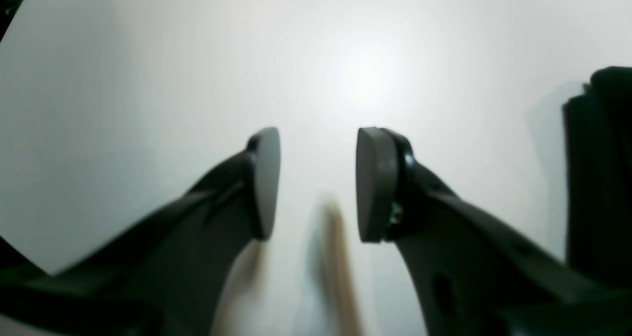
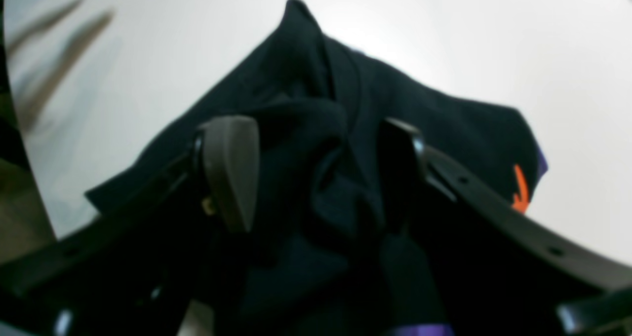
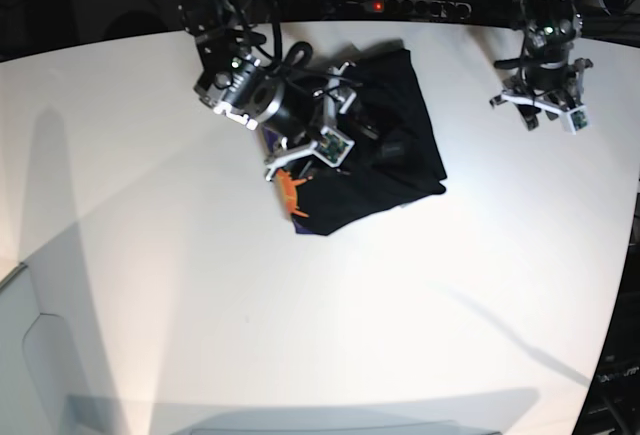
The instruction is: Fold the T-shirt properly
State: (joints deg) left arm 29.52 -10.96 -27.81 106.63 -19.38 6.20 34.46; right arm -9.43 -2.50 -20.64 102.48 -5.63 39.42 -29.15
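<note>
Black T-shirt [image 3: 385,145], bunched on white table [image 3: 200,305]; right gripper [image 2: 316,173] spread wide astride its folds; left gripper [image 1: 318,178] parted, empty, far right.

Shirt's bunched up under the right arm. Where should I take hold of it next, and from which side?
Probably the loose raised fold of the T-shirt between the open right gripper jaws: it stands proud of the table, so a pinch from straight above should catch it. The flat edges by the orange print lie flush and look harder to get under. The left gripper hangs open, off the cloth.
</note>
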